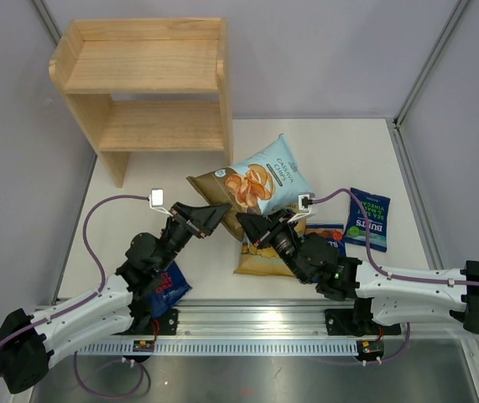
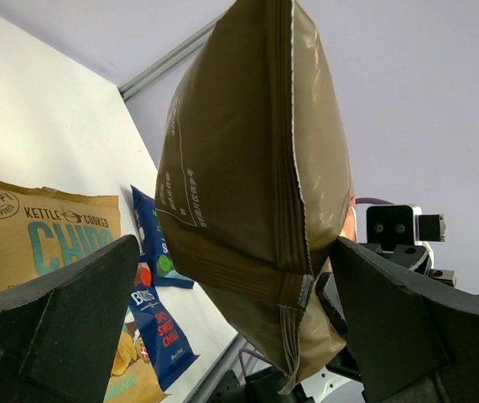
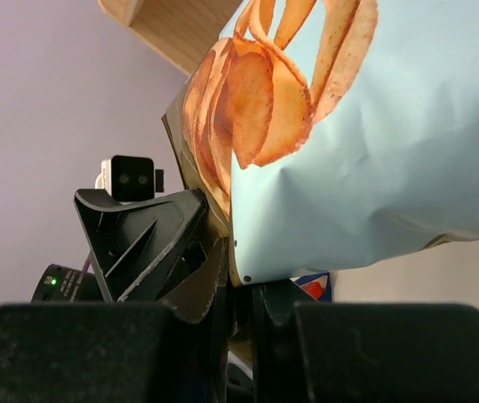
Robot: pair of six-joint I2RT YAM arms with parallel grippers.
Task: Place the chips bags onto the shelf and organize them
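- My right gripper (image 1: 257, 227) is narrowed on the side edge of the Cassava bag (image 1: 268, 180), near its bottom corner, and holds it up off the table.
- The bag's long axis rises from that pinch, leaning away toward the far side.
- The bag's printed face is to the right wrist camera and its brown back to the left one.
- My left gripper (image 1: 219, 217) is spread wide and holds nothing.
- In the left wrist view the bag's lower part stands between the fingers. I cannot tell whether a pad touches it.
- The shelf (image 1: 138, 65) stands at the far left, and the left arm is nearer it.
- I judge this a handover. The left should close across the bag's short axis, just above the bottom seam, before the right lets go.
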